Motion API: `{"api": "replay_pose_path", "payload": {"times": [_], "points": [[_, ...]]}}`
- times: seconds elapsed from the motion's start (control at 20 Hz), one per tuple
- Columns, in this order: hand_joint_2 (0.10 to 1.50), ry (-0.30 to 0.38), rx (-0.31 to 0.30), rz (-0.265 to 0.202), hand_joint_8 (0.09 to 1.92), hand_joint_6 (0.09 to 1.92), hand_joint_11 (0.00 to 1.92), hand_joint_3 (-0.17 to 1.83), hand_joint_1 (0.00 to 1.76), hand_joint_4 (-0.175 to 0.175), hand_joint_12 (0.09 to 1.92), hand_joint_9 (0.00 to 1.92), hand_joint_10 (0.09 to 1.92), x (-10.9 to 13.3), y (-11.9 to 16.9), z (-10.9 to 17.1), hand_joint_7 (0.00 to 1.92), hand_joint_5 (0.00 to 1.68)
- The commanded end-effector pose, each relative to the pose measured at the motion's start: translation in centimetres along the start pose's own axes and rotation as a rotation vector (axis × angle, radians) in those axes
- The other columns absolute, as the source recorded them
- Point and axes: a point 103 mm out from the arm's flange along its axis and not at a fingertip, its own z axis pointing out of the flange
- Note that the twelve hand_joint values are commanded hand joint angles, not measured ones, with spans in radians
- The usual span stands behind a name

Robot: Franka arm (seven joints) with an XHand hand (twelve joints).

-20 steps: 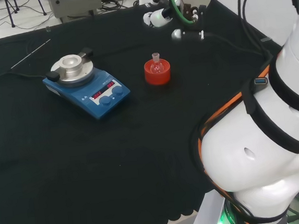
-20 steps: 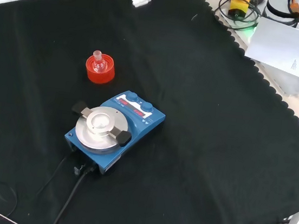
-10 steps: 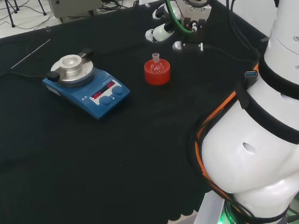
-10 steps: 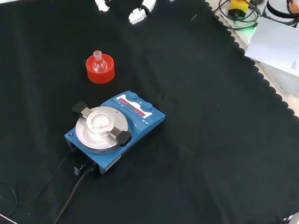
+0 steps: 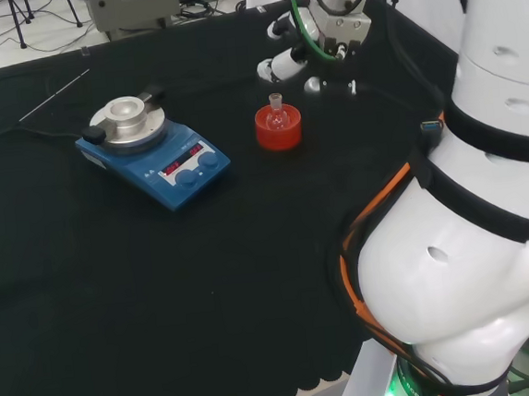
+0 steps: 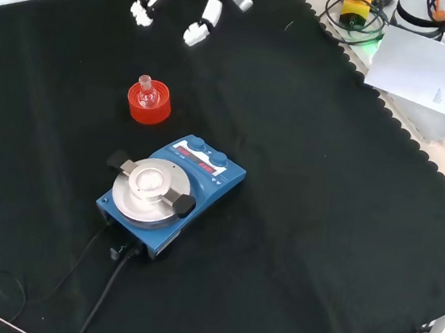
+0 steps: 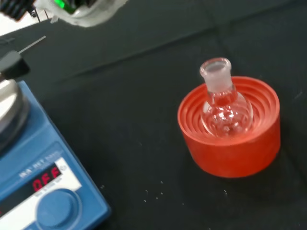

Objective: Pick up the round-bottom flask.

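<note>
One small round-bottom flask (image 7: 224,109) of clear glass sits upright in a red ribbed stand (image 7: 230,143) on the black cloth (image 6: 320,227), its short neck pointing up. Nothing is holding it. The hand (image 6: 186,0) hangs in the air above the cloth with its fingers (image 6: 197,32) spread and fairly straight, holding nothing. In the front view the flask lies below the hand and well apart from it; in the head view the hand (image 5: 300,51) is up and to the right of the flask (image 5: 277,112), closer there but with a clear gap.

Beyond the flask from the hand stands a blue hotplate stirrer (image 6: 167,190) with a round metal top (it plays no part in the task).

By my reading, the step in hand is the approach: the hand is on its way to the flask and no contact has been made. The next move calls for lowering the hand over the stand, bringing fingers and thumb to either side of the neck or the top of the bulb, closing on the glass, then lifting straight up so the bulb clears the stand's ribs without dragging the stand along.
</note>
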Motion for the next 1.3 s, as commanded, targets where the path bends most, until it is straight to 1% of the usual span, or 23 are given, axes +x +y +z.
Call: {"api": "replay_pose_path", "payload": {"times": [0.05,0.45,0.5,0.55,0.65,0.7,0.75,0.8,0.85,0.9,0.95,1.0,1.05,1.1,1.15,1.2,1.25,1.3], "points": [[0.6,0.03,0.018,0.0,0.56,0.09,0.0,0.65,0.85,-0.003,1.13,0.32,0.62,-0.7,3.3,4.4,0.21,0.56],[0.6,0.057,0.04,-0.002,0.56,0.09,0.0,0.65,0.84,0.001,1.13,0.32,0.62,-1.2,4.3,6.2,0.2,0.57],[0.6,0.04,0.037,0.003,0.56,0.09,0.0,0.65,0.84,0.001,1.13,0.32,0.62,-1.1,4.4,6.3,0.2,0.57],[0.6,0.049,0.04,0.013,0.56,0.09,0.0,0.65,0.84,0.001,1.13,0.31,0.62,-1.5,4.6,6.3,0.2,0.57],[0.6,0.065,0.052,0.01,0.56,0.09,0.0,0.65,0.83,0.002,1.13,0.31,0.62,-1.3,5.0,6.6,0.2,0.58],[0.6,0.088,0.058,-0.009,0.56,0.09,0.0,0.65,0.83,0.002,1.13,0.31,0.62,-2.6,5.0,6.3,0.2,0.58],[0.6,-0.043,-0.002,0.101,0.56,0.09,0.0,0.65,0.83,0.002,1.12,0.31,0.62,-2.9,5.2,6.6,0.2,0.58],[0.6,-0.081,-0.018,0.134,0.56,0.09,0.0,0.65,0.83,0.002,1.12,0.31,0.62,-2.0,5.3,7.2,0.2,0.58],[0.6,-0.092,-0.022,0.144,0.56,0.09,0.0,0.65,0.83,0.002,1.12,0.31,0.62,-1.1,5.3,7.7,0.2,0.58],[0.6,-0.005,-0.011,0.147,0.56,0.09,0.0,0.65,0.83,0.002,1.12,0.31,0.62,-0.5,5.3,7.9,0.2,0.58],[0.6,0.051,-0.001,0.146,0.56,0.09,0.0,0.65,0.83,0.002,1.12,0.31,0.62,-0.4,5.3,7.8,0.2,0.58],[0.6,0.095,0.01,0.147,0.56,0.09,0.0,0.65,0.83,0.003,1.12,0.31,0.62,-0.3,5.3,7.8,0.2,0.58],[0.6,0.124,0.017,0.147,0.56,0.09,0.0,0.66,0.83,0.003,1.12,0.31,0.62,-0.3,5.3,7.8,0.2,0.58],[0.6,0.135,0.019,0.147,0.56,0.09,0.0,0.66,0.83,0.003,1.12,0.31,0.62,-0.3,5.3,7.8,0.2,0.58],[0.6,0.144,0.059,0.056,0.56,0.09,0.0,0.66,0.83,0.003,1.12,0.31,0.62,-3.2,6.0,8.2,0.2,0.58],[0.6,0.134,0.071,0.032,0.56,0.09,0.0,0.66,0.83,0.003,1.12,0.31,0.62,-4.1,6.2,8.3,0.2,0.58],[0.6,0.131,0.075,0.025,0.56,0.09,0.0,0.66,0.83,0.003,1.12,0.31,0.62,-4.4,6.2,8.3,0.2,0.58],[0.6,0.134,0.072,0.029,0.56,0.09,0.0,0.66,0.83,0.003,1.12,0.31,0.62,-3.7,6.1,8.6,0.2,0.58]]}}
